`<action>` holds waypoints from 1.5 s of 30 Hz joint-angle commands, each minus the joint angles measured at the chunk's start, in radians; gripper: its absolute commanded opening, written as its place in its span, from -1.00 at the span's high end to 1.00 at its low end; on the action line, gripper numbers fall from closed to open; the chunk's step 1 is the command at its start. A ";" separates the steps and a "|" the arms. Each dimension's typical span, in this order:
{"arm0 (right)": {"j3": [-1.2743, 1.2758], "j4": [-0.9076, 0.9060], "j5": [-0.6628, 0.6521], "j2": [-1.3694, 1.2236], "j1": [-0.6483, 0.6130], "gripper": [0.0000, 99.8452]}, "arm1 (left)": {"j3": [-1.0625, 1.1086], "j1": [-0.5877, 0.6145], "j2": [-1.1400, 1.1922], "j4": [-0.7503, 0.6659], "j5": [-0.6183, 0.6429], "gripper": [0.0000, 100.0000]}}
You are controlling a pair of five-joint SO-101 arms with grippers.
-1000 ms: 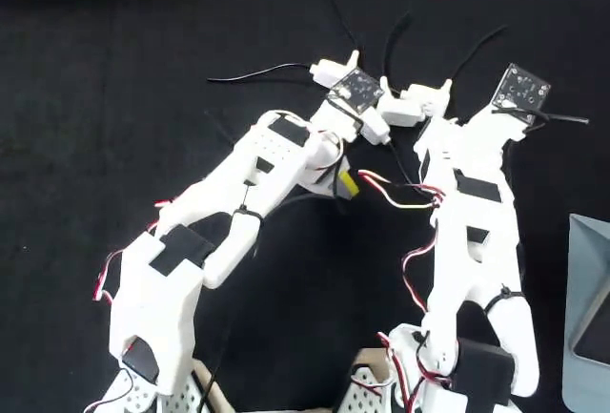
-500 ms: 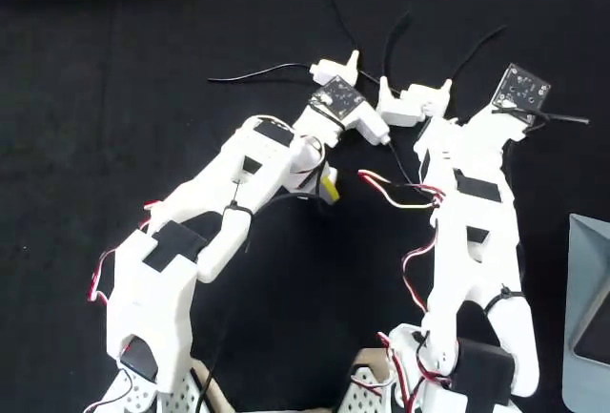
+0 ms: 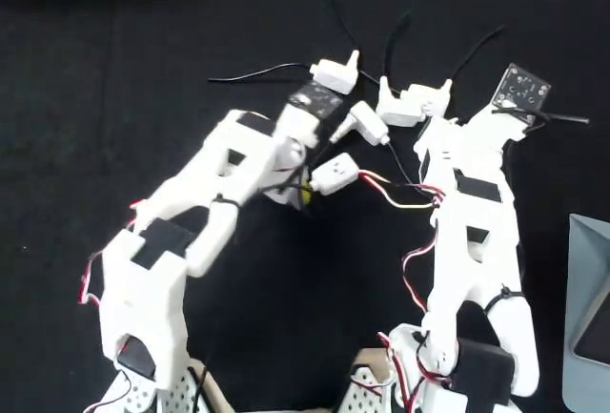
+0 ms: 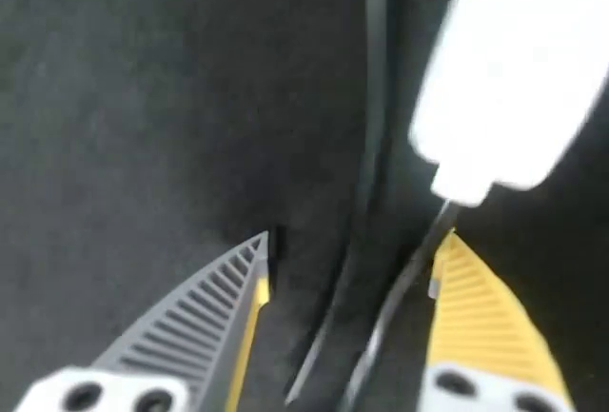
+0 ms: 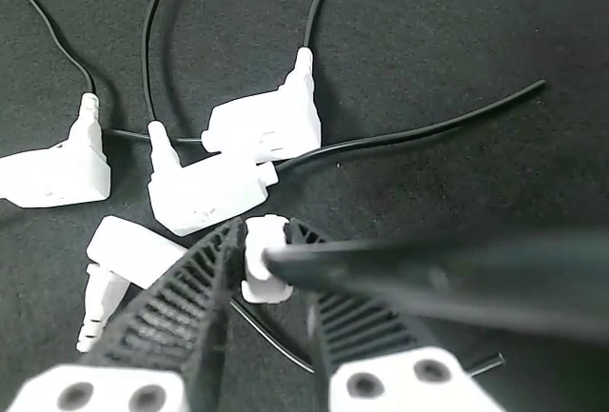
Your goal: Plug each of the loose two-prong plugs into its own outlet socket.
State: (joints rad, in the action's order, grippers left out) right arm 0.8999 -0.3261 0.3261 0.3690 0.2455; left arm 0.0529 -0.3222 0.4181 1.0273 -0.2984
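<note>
Several white two-prong plugs and socket blocks with black cables lie together at the far middle of the black table. In the right wrist view, my right gripper (image 5: 271, 274) is shut on a small white plug (image 5: 265, 258) whose black cable runs off sideways. Two white blocks (image 5: 205, 193) (image 5: 266, 127) lie just beyond it, and a pronged plug (image 5: 119, 255) lies beside it. My left gripper (image 4: 352, 250) is open, with a black cable (image 4: 373, 127) running between its fingers and a blurred white plug (image 4: 514, 79) ahead. From above, the left gripper (image 3: 307, 187) hangs beside a white piece (image 3: 334, 175).
Another white block (image 3: 335, 74) and a plug (image 3: 367, 125) lie just beyond the left arm. Red and yellow wires (image 3: 391, 194) loop between the two arms. A grey bin (image 3: 586, 308) stands at the right edge. The black cloth (image 3: 114, 98) on the left is open room.
My left arm has drawn back towards the near left, uncovering the white plug and the white piece that lay under its wrist. The right arm has not moved.
</note>
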 commanded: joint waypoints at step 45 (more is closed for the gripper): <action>-0.067 0.015 0.003 0.001 0.014 0.98 | 0.035 -0.189 -0.060 -0.296 0.028 0.71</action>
State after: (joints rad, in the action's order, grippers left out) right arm 0.8999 -0.3261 0.3261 0.3690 0.2455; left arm 0.1496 -0.5033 0.3767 0.6759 -0.2816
